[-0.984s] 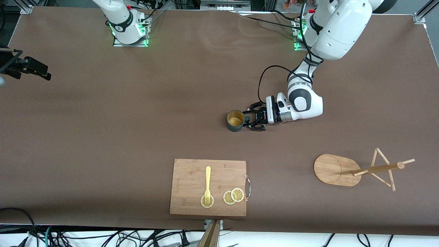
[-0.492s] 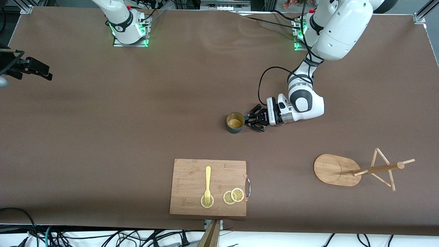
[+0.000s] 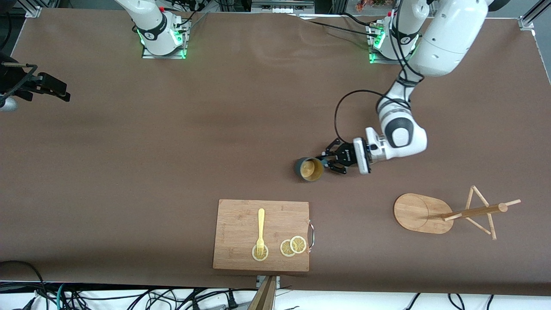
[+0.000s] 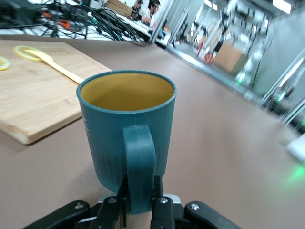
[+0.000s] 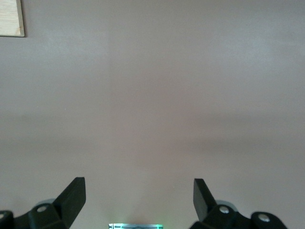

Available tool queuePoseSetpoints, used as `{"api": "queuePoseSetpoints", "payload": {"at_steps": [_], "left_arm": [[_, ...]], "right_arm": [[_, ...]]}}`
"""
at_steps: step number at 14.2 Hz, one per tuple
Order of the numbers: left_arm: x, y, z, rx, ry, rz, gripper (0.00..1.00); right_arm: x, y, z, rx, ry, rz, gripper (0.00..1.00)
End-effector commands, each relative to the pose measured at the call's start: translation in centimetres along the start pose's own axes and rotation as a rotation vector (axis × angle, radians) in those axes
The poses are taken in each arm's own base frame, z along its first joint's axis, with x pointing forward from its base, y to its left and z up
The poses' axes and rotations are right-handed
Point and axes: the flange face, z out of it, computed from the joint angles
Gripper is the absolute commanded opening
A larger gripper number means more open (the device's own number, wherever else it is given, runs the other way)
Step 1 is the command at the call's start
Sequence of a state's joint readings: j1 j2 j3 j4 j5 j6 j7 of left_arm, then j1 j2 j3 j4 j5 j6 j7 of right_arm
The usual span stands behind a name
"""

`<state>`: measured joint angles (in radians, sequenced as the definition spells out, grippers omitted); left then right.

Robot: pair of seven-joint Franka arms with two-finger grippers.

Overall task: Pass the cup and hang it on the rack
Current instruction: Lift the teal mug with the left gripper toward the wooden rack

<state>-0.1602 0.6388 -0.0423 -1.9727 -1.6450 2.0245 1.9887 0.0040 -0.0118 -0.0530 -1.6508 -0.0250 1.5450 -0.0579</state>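
Observation:
The cup (image 3: 309,169), dark teal with a tan inside, is held by its loop handle in my left gripper (image 3: 326,164). It is lifted off the table and tipped, with its mouth toward the front camera. In the left wrist view the cup (image 4: 119,124) fills the middle, and my left gripper (image 4: 139,202) is shut with both fingers pressed on the handle (image 4: 139,162). The rack (image 3: 473,212) stands on its oval base (image 3: 413,213) toward the left arm's end, nearer to the front camera. My right gripper (image 3: 60,91) is open and empty at the right arm's end, and also shows in the right wrist view (image 5: 138,195).
A bamboo cutting board (image 3: 241,228) lies near the front edge with a yellow fork (image 3: 260,228) and lemon slices (image 3: 292,246) on it. The board (image 4: 28,100) also shows in the left wrist view, and its corner (image 5: 10,18) in the right wrist view.
My left gripper shut on the cup's handle, lifted the cup and carried it toward the left arm's end; the cup is now tipped. My right gripper drifted slightly.

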Motion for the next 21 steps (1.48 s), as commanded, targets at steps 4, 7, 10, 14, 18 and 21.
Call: {"api": "queuePoseSetpoints", "payload": {"at_steps": [4,7,10,14,18,21], "left_arm": [[5.4,-1.1,-12.4,-0.173,0.005,-0.446,0.0],[6.4,-1.5,-19.3,-0.233,0.024,-0.623,0.0],[6.4,-1.3,-25.0,-0.267,0.04,-0.804,0.0],[5.3,-1.2,-30.9,-0.298,0.102,-0.994,0.0],[5.0,-1.2,-35.5,-0.336,0.183,-1.167,0.0],[5.2,-1.6,-37.3,-0.344,0.225,-1.202,0.0]], "right_arm": [[-0.2,-1.0,0.0,0.002,-0.001,-0.033,1.0],[-0.2,-1.3,0.0,0.002,0.001,-0.039,1.0],[-0.8,-1.3,0.1,0.007,-0.035,-0.037,1.0],[-0.8,-1.4,0.1,0.009,-0.038,-0.057,1.0],[-0.9,-1.9,0.4,0.028,-0.057,-0.094,1.0],[-1.2,-2.0,0.5,0.041,-0.076,-0.096,1.0]]}}
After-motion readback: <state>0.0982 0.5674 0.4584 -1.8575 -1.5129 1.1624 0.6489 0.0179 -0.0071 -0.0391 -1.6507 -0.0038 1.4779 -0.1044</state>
